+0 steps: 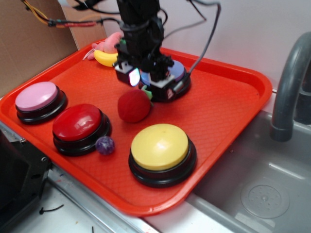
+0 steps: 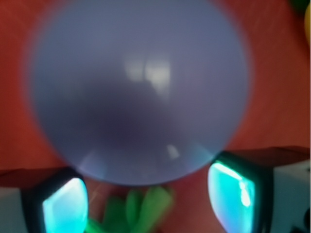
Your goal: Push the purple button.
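Note:
The purple button, a periwinkle dome on a black base, sits at the back of the red tray. My gripper stands directly over its near-left side, low and very close; whether it touches the dome I cannot tell. In the wrist view the blurred dome fills most of the frame. The gripper is open, its two teal-lit pads wide apart at the dome's lower edge, with nothing held between them.
A red plush strawberry lies just in front of the gripper; its green leaves show between the pads. Also on the tray are a yellow button, red button, pale pink button, small purple ball and banana. A sink with a faucet is at the right.

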Tool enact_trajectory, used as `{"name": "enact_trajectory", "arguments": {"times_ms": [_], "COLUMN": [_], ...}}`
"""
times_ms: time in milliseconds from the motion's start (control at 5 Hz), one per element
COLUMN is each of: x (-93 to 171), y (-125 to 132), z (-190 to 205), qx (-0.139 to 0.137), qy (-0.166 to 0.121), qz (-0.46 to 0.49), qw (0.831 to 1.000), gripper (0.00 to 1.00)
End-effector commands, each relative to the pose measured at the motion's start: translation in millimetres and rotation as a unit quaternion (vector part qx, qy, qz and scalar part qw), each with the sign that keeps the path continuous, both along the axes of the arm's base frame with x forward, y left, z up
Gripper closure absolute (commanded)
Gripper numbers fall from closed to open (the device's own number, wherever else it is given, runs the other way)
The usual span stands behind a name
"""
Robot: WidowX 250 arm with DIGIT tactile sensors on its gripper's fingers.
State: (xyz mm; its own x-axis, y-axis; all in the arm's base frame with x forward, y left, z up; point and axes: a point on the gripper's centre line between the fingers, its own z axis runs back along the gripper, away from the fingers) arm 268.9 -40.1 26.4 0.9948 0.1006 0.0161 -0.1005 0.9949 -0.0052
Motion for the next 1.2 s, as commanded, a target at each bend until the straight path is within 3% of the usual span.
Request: {"name": "enact_trajectory", "arguments": {"times_ms": [0, 200, 400, 600, 1000], "x": [18.9, 16.5, 31.3, 41.0, 44.2], "y": [7.9, 9.7, 11.0, 6.5, 4.3], "z": [59.7, 81.7, 73.9, 52.6, 27.1], "qx": [-0.017, -0.019, -0.025, -0.014, -0.016], "qy": [-0.067, -0.087, -0.094, -0.102, -0.088], "qz": [-0.002, 0.004, 0.009, 0.007, 0.008], "qw": [0.998, 0.996, 0.995, 0.995, 0.996], "gripper": [0.0, 0.0, 0.0, 0.0, 0.0]}}
